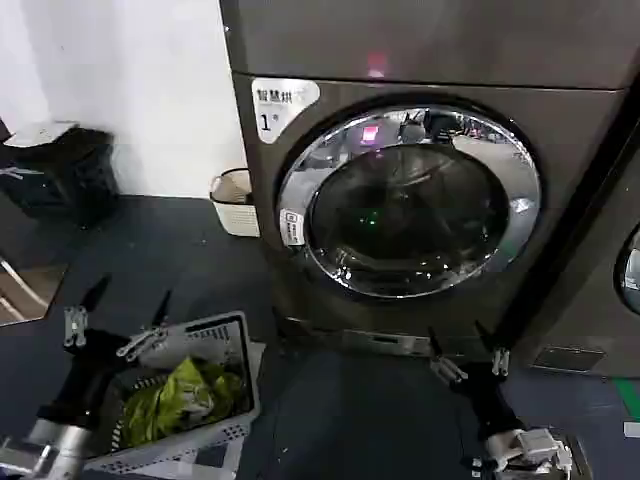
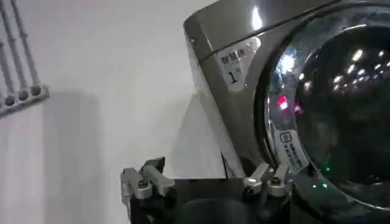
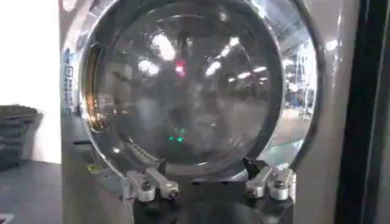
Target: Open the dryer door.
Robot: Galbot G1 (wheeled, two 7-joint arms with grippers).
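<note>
Right gripper (image 1: 467, 352): hanging low in front of the dryer (image 1: 580, 130), below the lower right of the dryer door (image 1: 408, 203), fingers standing apart with nothing between them and not touching the machine. In the right wrist view the same gripper (image 3: 210, 182) is pointing straight at the door (image 3: 189, 85), its two fingertips (image 3: 149, 184) spread wide beneath the lower rim.

Left gripper (image 1: 118, 318): hovering to the left of the machine, well apart from it, over the far left corner of a white laundry basket (image 1: 232, 400). Its fingers are also standing apart and gripping nothing. In the left wrist view this gripper (image 2: 207, 182) is facing the dryer's left front corner (image 2: 210, 42), with the door's chrome rim (image 2: 274, 91) off to one side.

Dryer door: sitting flush against the front panel, chrome rim encircling dark tinted glass that is reflecting room lights and a small green glow. A small label (image 1: 292, 227) is sitting at the rim's left edge.

Dryer: dark grey-brown body standing on a dark floor (image 1: 180, 250), carrying a white "1" sticker (image 1: 280, 103) at its upper left.

Neighbouring machine (image 1: 610, 290): standing just beside the dryer on its right, part of a round door (image 1: 630, 270) showing.

White laundry basket: holding green fabric (image 1: 185, 395).

Small cream bin (image 1: 233, 200): standing by the white wall (image 1: 140, 80), just beside the dryer's left side.

Black crate (image 1: 60, 170): resting farther left along the wall.
</note>
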